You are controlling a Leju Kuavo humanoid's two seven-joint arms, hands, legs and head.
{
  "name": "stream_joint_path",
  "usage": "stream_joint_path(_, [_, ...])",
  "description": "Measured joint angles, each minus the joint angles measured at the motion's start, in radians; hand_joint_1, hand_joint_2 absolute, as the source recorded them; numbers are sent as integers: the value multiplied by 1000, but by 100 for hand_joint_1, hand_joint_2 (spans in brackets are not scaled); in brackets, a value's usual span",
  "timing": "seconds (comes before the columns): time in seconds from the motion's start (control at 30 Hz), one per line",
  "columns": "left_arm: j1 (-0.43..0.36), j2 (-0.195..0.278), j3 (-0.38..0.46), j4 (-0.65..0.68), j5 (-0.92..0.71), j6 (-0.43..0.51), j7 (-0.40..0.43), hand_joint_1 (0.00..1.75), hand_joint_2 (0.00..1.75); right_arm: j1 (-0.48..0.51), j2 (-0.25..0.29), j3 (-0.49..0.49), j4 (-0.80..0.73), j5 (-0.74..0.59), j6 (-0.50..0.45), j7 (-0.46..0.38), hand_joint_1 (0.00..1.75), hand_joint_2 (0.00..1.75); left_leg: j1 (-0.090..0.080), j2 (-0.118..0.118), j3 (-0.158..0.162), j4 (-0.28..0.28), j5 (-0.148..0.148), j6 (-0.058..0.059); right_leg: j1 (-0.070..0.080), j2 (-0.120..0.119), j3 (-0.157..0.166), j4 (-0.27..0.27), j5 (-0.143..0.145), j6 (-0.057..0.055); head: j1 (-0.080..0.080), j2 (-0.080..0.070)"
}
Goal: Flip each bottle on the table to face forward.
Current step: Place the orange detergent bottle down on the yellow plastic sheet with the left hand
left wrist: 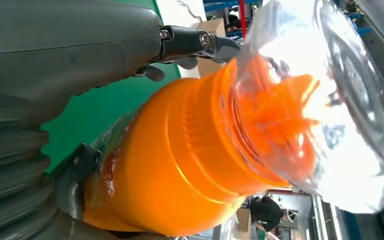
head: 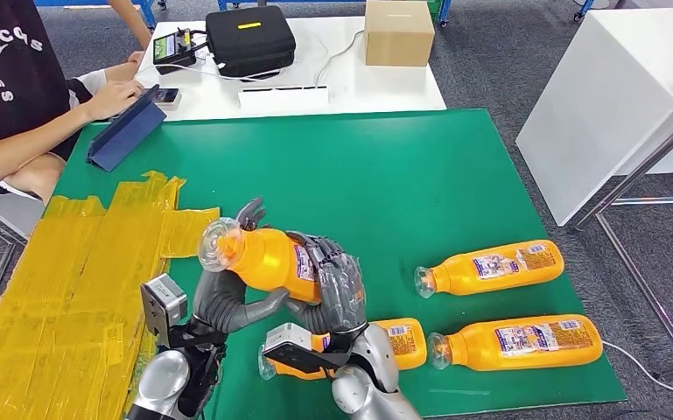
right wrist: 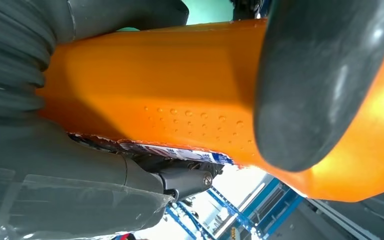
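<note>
Only your right hand was wrapped round one orange bottle [head: 267,260], held up off the green table [head: 385,175] near its front edge. Your left hand [head: 227,297] was open beside it toward the clear cap end, fingers straight and one tip showing above the shoulder. Your right hand [head: 337,284] closed over the label end, its dark fingers [head: 328,258] pressed down across the body and the thumb [right wrist: 319,85] flat against the orange wall in the right wrist view. From the left wrist camera you saw the clear cap [left wrist: 329,100] large and close, pointing away from the hand.

Three more bottles lay on their sides on the mat: one [head: 490,268] to the right, one [head: 516,342] nearer the front, and a third [head: 398,341] partly hidden behind your right forearm.

You looked to be mid-turn on the held bottle, the left hand not yet closed on it. Its label seemed to face sideways, though the fingers covered most of it, so I could not be sure. Next you would need to close the left hand on the bottle while the right still holds it, then lower it onto bare mat away from the others
</note>
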Motion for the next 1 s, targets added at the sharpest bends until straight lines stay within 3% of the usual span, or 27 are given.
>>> stream_joint_path(0.4, [0,14,-45,1,-29,-2,-17,0,175,-29,8,8,74,18,-11,26,175,175,0,0,0,0,0,0,0,0,0,0,0,0,0,0])
stream_joint_path(0.43, [1,15,-46,1,-30,0,-20,10,175,-33,9,10,82,23,-10,30,175,175,0,0,0,0,0,0,0,0,0,0,0,0,0,0])
stream_joint_path(0.53, [2,15,-47,0,-28,6,-26,141,175,-43,12,15,106,37,-10,41,175,175,0,0,0,0,0,0,0,0,0,0,0,0,0,0])
stream_joint_path(0.57, [2,14,-46,-2,-22,10,-28,175,175,-46,13,18,115,43,-11,45,175,175,0,0,0,0,0,0,0,0,0,0,0,0,0,0])
stream_joint_path(1.0, [10,12,-35,-12,13,23,-36,175,175,-60,15,37,171,91,-29,70,175,175,0,0,0,0,0,0,0,0,0,0,0,0,0,0])
